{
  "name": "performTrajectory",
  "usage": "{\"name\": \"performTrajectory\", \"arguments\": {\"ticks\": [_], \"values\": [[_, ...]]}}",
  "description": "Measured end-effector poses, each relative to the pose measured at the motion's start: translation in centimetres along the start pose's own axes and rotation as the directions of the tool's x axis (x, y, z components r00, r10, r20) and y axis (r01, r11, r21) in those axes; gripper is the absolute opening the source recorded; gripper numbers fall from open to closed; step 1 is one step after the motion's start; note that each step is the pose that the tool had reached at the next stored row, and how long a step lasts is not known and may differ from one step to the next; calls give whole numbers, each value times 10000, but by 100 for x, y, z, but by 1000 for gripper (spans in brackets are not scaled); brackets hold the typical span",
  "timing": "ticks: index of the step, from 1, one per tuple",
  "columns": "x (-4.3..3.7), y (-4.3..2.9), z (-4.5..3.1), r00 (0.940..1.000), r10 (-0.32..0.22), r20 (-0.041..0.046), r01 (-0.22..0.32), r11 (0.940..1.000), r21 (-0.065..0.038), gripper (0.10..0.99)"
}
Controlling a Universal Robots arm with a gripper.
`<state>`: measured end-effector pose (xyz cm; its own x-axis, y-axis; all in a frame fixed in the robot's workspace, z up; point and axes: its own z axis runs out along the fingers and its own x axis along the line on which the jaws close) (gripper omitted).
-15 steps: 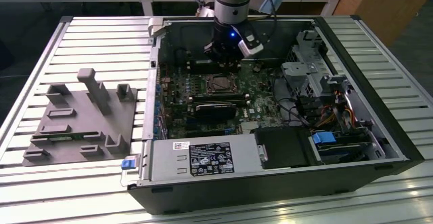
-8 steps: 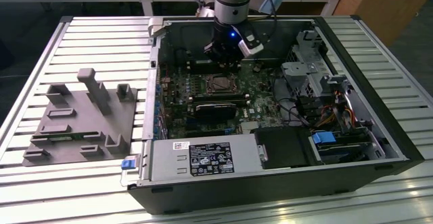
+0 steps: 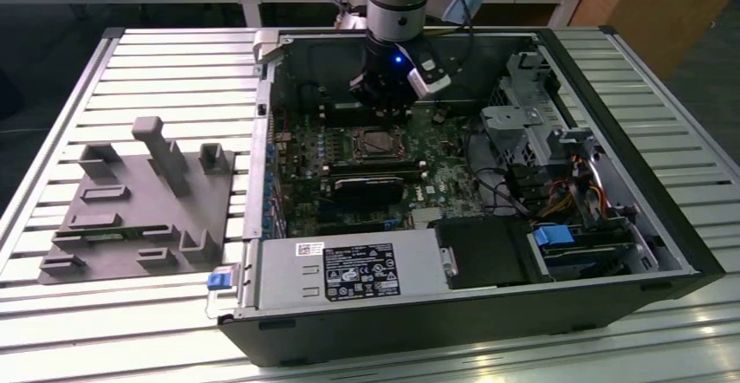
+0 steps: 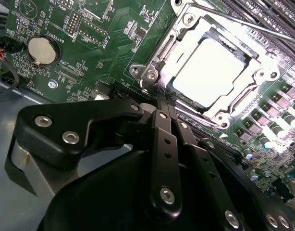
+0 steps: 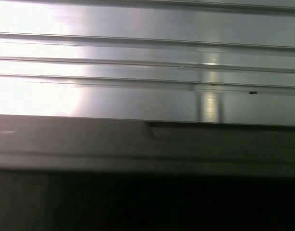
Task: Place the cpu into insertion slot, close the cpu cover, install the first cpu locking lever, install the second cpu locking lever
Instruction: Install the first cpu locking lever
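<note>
Open PC case (image 3: 647,227) lying on slatted bench (image 3: 173,62), motherboard (image 3: 347,175) facing up. Arm (image 3: 397,2) reaching down into the case from the bench's far edge, gripper (image 3: 382,97) low over the board, just beyond the socket. In the second wrist view, gripper (image 4: 163,102) clenched, black fingers (image 4: 163,144) pressed together with nothing between them, tips right at the socket's edge, touching or not unclear. Cpu (image 4: 212,72) seated flat in the slot (image 4: 162,55), bright silver top exposed. Cover (image 4: 234,103) lying down around the cpu as a silvery frame. Thin lever (image 4: 263,30) running along the far side of the socket; latched or not unclear. Coin cell (image 4: 42,50) on the green board, well apart from the socket. In the exterior view, slot (image 3: 376,143) near the board's middle, black card (image 3: 376,184) just in front of it. Grey fixture (image 3: 145,201) near the bench's edge on the exterior view's left, beside the case. Power supply (image 3: 347,270) at the case's near edge. First wrist view: bench slats (image 5: 138,57) above a dark case wall (image 5: 138,144).
</note>
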<state>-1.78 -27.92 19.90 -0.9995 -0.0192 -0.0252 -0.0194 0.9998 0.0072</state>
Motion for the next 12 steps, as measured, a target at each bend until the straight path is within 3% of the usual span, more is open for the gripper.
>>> {"name": "performTrajectory", "arguments": {"ticks": [12], "values": [[-13,17,32,10000,-2,-4,2,10000,55,106]]}}
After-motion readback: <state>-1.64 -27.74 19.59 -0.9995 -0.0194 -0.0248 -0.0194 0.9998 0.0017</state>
